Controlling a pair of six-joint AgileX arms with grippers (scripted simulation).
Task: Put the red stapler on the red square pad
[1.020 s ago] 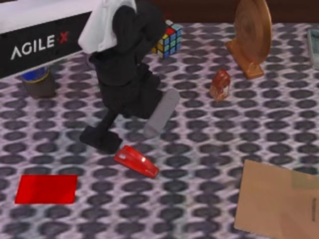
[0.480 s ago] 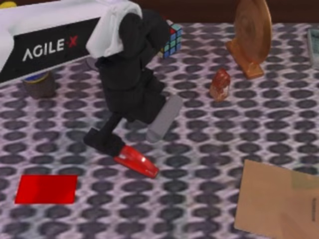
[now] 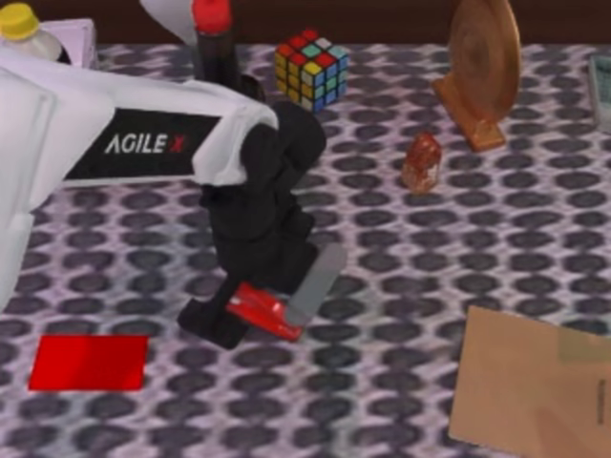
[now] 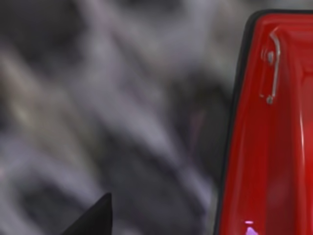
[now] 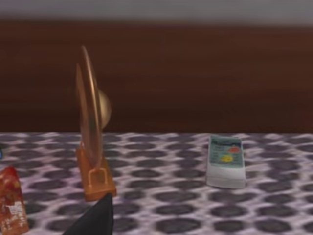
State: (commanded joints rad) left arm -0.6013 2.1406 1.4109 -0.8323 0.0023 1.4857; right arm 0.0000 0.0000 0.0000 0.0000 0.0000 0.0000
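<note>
On the table's left, low in the top view, the red pad (image 3: 89,362) lies flat and bare on the patterned cloth (image 3: 401,324). Just right of it, the left arm (image 3: 115,143) reaches in from the left edge, its gripper (image 3: 258,310) down over the stapler (image 3: 263,310): a black finger (image 3: 215,322) sits on the stapler's left side and a grey one (image 3: 317,282) on its right, so the jaws straddle it, spread wider than its body. They do not press it. The stapler lies on the cloth, apart from the pad. The left wrist view shows its glossy red shell (image 4: 274,137) close up, beside blurred cloth. Behind the arm stand a yellow-capped bottle (image 3: 24,24) and a red-capped dark bottle (image 3: 215,38). Farther right are a Rubik's cube (image 3: 311,69), a small brown figure (image 3: 421,162), and a wooden disc on a stand (image 3: 482,72). A cardboard sheet (image 3: 530,382) lies at lower right. The right wrist view shows the disc (image 5: 90,132) and a small white-and-teal box (image 5: 225,160); the right gripper's state cannot be told.
</note>
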